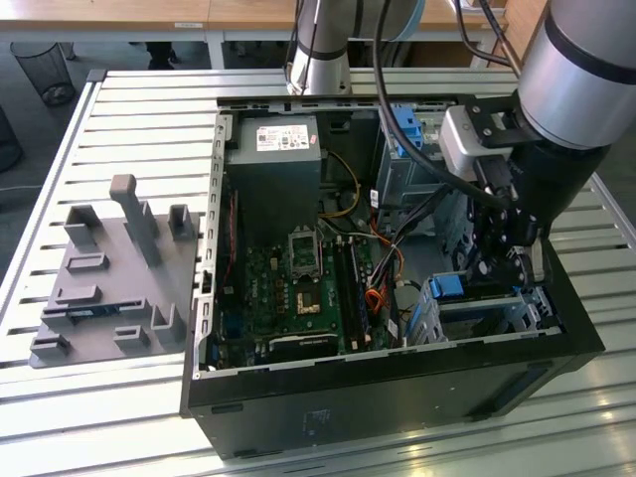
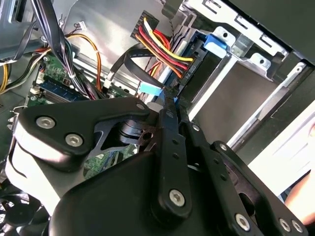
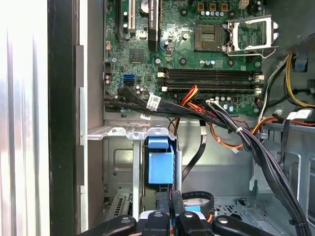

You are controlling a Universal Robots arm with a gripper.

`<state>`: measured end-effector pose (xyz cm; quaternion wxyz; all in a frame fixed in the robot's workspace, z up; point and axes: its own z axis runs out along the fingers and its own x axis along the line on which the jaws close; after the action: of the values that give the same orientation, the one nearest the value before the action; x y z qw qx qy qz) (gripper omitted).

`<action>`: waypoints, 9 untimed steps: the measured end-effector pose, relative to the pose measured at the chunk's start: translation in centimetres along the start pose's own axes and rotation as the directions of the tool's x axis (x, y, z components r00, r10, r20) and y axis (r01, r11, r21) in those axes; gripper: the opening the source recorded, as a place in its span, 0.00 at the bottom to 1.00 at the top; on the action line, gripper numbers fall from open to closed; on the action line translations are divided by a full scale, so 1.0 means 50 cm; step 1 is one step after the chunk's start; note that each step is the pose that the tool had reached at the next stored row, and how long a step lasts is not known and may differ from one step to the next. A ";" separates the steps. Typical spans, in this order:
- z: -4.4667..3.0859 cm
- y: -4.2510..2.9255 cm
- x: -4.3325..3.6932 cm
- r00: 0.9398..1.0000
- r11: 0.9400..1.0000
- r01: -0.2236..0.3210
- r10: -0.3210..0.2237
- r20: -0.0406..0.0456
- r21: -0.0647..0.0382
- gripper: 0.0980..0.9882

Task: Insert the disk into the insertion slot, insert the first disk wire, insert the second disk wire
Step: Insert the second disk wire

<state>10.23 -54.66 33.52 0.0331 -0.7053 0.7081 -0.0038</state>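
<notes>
In the exterior view the gripper (image 1: 502, 260) hung above the insertion slot (image 1: 487, 316) near the case's front corner. In the second wrist view its fingers (image 2: 168, 109) pinched a blue connector (image 2: 149, 88). Seating it cleanly probably needed straight, gentle alignment.

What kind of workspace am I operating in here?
Probably a lab bench for computer assembly: an open black desktop computer case sits on a slatted aluminium table, beside a grey moulded parts fixture, with office desks behind.
</notes>
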 end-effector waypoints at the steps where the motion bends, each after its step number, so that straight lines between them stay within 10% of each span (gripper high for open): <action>1: 0.000 -0.001 0.000 1.000 1.000 0.000 0.000 0.000 0.000 0.06; 9: 0.003 -0.002 0.000 1.000 1.000 0.000 0.000 0.000 0.000 0.06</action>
<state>10.33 -54.64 33.37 0.0332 -0.7053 0.7081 -0.0037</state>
